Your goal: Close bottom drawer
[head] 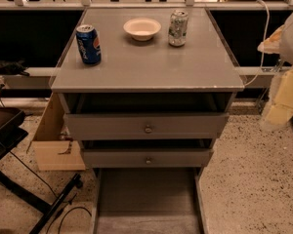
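Note:
The grey cabinet (pixel 146 72) stands in the middle of the camera view. Its bottom drawer (pixel 146 194) is pulled far out towards me. Its long plain grey tray is empty and runs to the lower edge of the view. Its front face and knob are out of view below. The two wider drawers above it, the upper one (pixel 146 126) and the middle one (pixel 146 157), stand only slightly out. My gripper (pixel 283 99) is a pale blurred shape at the right edge, level with the cabinet's top and well to the right of the bottom drawer, touching nothing.
On the cabinet top stand a blue Pepsi can (pixel 88 44), a white bowl (pixel 142 28) and a green-and-white can (pixel 177 28). A cardboard box stands at the cabinet's left. A black stand with cables (pixel 34 194) is at lower left. Speckled floor (pixel 254 179) lies to the right.

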{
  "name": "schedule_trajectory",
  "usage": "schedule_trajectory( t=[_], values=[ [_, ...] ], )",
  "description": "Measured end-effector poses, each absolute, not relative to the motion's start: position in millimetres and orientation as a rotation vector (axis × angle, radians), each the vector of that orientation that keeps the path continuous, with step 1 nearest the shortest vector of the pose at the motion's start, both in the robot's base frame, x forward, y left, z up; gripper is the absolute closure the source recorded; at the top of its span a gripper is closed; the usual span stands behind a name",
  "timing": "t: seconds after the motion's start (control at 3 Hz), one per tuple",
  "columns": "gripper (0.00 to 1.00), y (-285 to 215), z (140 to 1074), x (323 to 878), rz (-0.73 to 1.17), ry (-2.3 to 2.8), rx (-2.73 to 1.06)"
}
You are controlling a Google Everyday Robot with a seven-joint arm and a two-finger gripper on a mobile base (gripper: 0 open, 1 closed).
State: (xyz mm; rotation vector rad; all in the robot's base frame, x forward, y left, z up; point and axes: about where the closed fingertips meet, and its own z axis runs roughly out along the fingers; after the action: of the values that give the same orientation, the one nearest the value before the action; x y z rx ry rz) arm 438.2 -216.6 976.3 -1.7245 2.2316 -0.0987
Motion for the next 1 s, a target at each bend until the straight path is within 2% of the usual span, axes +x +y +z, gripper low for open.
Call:
schedule_trajectory(
  t=[0.67, 1.0],
  values=[
    [0.0, -217, 961, 449, -0.129, 2.21, -1.748],
    [0.0, -215, 919, 451, -0.178, 2.207, -1.747]
  ],
)
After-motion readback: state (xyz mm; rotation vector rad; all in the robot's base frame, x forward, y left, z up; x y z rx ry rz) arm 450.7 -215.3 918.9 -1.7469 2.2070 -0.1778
